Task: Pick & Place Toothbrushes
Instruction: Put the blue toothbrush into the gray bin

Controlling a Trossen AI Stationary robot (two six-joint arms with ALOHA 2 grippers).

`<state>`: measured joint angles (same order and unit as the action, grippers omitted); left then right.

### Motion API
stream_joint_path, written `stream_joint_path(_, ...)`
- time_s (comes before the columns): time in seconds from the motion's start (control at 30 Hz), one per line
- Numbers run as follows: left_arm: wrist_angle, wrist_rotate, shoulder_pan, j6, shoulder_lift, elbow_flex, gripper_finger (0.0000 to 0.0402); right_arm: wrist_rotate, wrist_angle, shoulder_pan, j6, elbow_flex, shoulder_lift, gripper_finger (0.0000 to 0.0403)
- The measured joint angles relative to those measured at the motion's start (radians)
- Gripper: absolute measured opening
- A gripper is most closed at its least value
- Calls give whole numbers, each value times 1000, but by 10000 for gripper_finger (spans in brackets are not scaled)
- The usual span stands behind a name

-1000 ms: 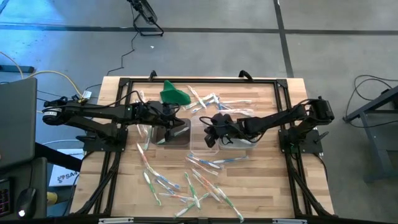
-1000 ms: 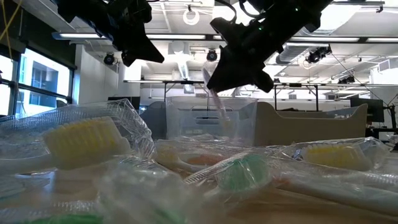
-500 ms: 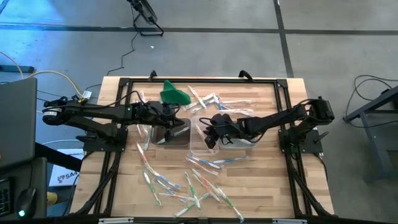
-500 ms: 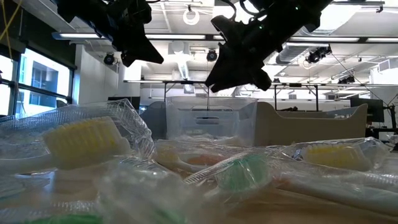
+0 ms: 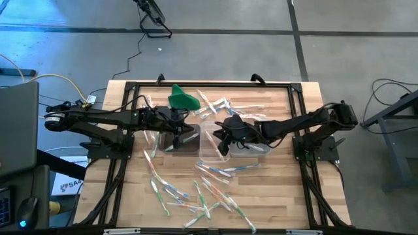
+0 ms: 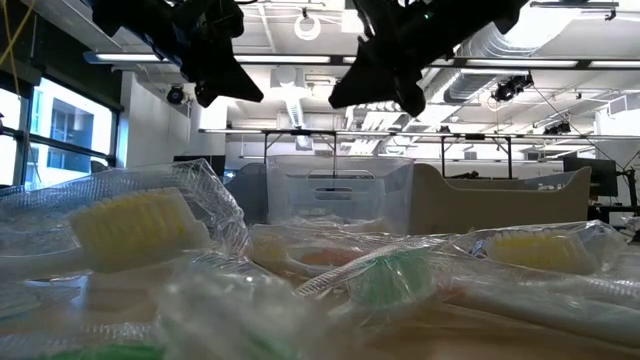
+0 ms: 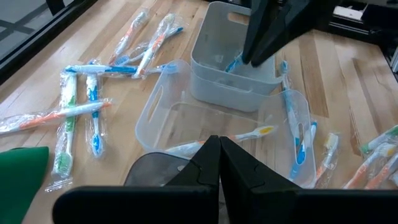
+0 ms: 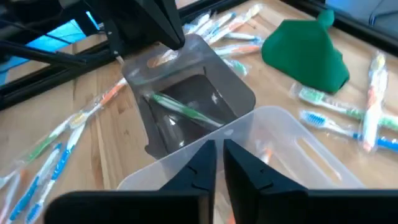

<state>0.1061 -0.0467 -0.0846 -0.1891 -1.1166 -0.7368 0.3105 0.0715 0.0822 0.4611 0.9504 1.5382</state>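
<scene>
Right gripper [image 5: 225, 128] has let its toothbrush drop into the middle tub [image 5: 214, 145] and lifted clear — one more sorted. Its fingers are now nearly together, holding nothing. Left gripper [image 5: 177, 124] hovers clenched and empty over the left tub [image 5: 180, 140]. Loose toothbrushes [image 5: 196, 196] remain scattered on the table's near side — more at the far side.

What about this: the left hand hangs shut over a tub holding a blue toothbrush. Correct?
Not quite. The toothbrush in that tub is green, not blue, as the right wrist view shows. The left hand does hang shut over it.
</scene>
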Motion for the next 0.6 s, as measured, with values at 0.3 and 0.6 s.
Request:
stream_joint_path(0.3, 0, 4, 0, 0, 0, 0, 1, 0, 72, 0, -48, 0, -3, 6)
stream_joint_path(0.6, 0, 4, 0, 0, 0, 0, 1, -3, 91, 25, -54, 0, -6, 3)
